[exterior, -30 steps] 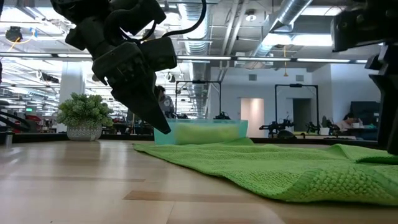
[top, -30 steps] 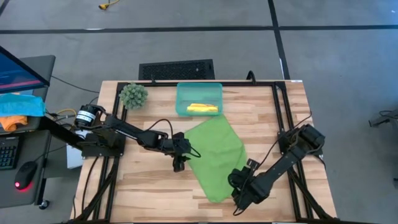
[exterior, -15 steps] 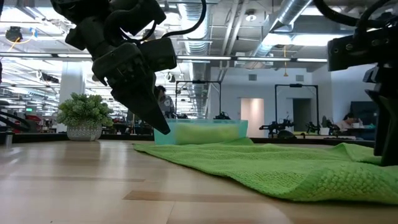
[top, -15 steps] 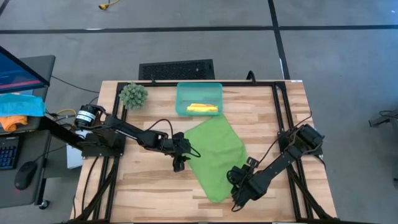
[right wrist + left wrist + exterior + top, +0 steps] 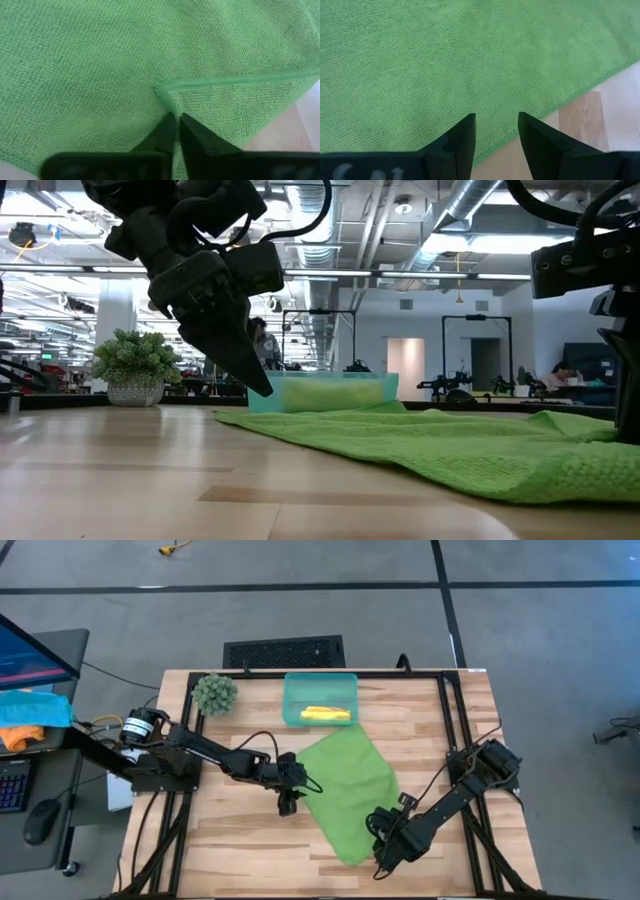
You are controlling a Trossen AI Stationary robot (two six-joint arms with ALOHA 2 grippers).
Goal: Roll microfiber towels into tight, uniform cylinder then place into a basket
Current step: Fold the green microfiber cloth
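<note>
The lime green towel (image 5: 345,790) lies spread flat on the wooden table, one corner toward the basket (image 5: 291,700). The basket stands at the far middle with the rolled yellow towel (image 5: 325,715) inside. My left gripper (image 5: 288,804) stands open over the green towel's left edge (image 5: 530,112); whether it touches the cloth I cannot tell. At the towel's near right edge my right gripper (image 5: 380,852) is shut on the cloth, and the hem there (image 5: 240,79) is turned over. My right gripper pinches a small raised fold of the green towel (image 5: 171,106) between its two fingers, beside the turned-over hemmed edge near the towel's near corner. The fingers come steeply from above. The rest of the towel lies flat on the table.
A fuzzy green plant (image 5: 214,692) stands at the far left corner. Black frame rails (image 5: 448,710) run along the table's sides. Bare wood lies at the near left (image 5: 230,845). A side desk with a mouse (image 5: 38,825) stands left of the table.
My right gripper has shut on the green towel near its near right edge, raising a small fold between its fingers. The rest of the towel has stayed flat.
</note>
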